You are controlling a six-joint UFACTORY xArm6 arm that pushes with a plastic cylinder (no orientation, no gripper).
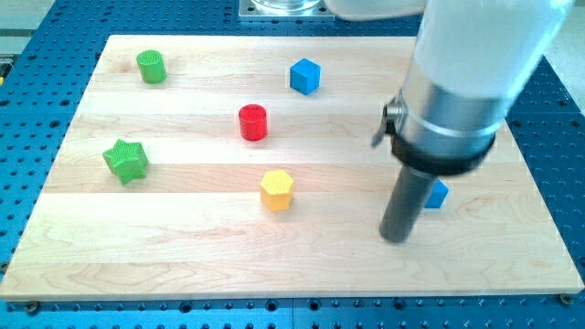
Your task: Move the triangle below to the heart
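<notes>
My tip [395, 239] stands on the wooden surface [183, 265] in its lower right part. It is a bare dark rod end that clasps nothing and touches no block.

Six blocks show: two blue, two green, one red and one yellow.

- **Nearest:** a small blue block [440, 194] lies just beside the rod, up and to the view's right of my tip. The rod hides most of it, so I cannot tell its shape. If this is the triangle, it is close to my tip but apart from it.
- **Next:** the one yellow hexagon block [277, 189] lies to the view's left of my tip and a little higher, well apart.
- **Beyond that:** the one red cylinder [253, 122] lies up and to the left of the yellow block.
- **Further up:** the blue cube [305, 76] sits near the view's top, up and to the left of my tip.
- **Farthest:** the two green blocks lie far to the view's left. The green star [125, 160] is at mid height, and the green cylinder [152, 66] is near the top left corner.

The arm's pale body [466, 82] covers the surface above my tip. I cannot see a heart anywhere in the open part.
</notes>
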